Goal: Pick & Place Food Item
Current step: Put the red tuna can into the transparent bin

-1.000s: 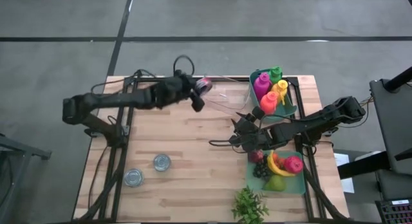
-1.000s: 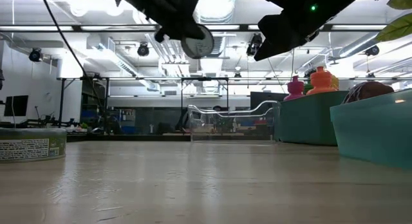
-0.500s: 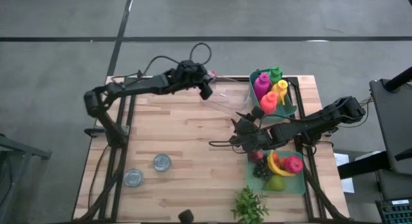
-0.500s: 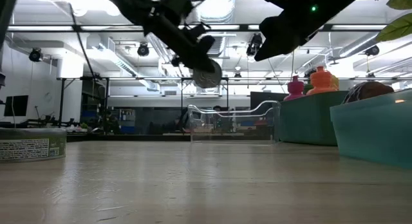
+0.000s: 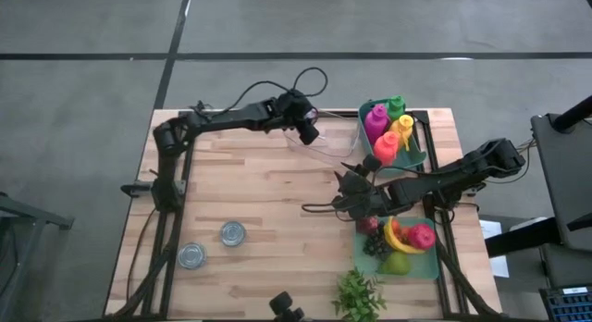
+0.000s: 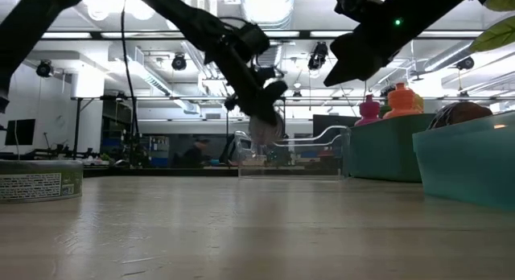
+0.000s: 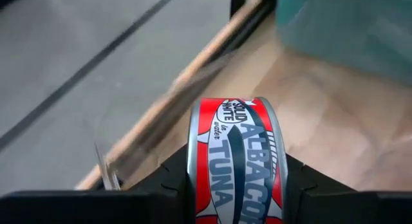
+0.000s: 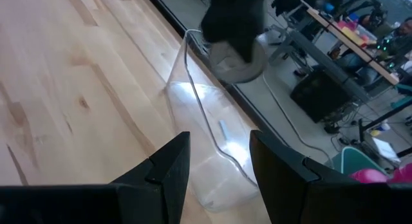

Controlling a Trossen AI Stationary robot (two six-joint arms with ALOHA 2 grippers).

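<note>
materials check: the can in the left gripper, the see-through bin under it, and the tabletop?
Tuna can: looks like metal with a glossy printed red and grey label; the silvery rim hints at tin or steel.
Clear bin: likely transparent plastic, acrylic maybe; the wood shows through its walls and the edges catch glare.
Tabletop: light wood planks, matte, with visible grain and seams.

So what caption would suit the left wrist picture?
Left gripper holding a tuna can above the clear tray at the table's edge.
</note>
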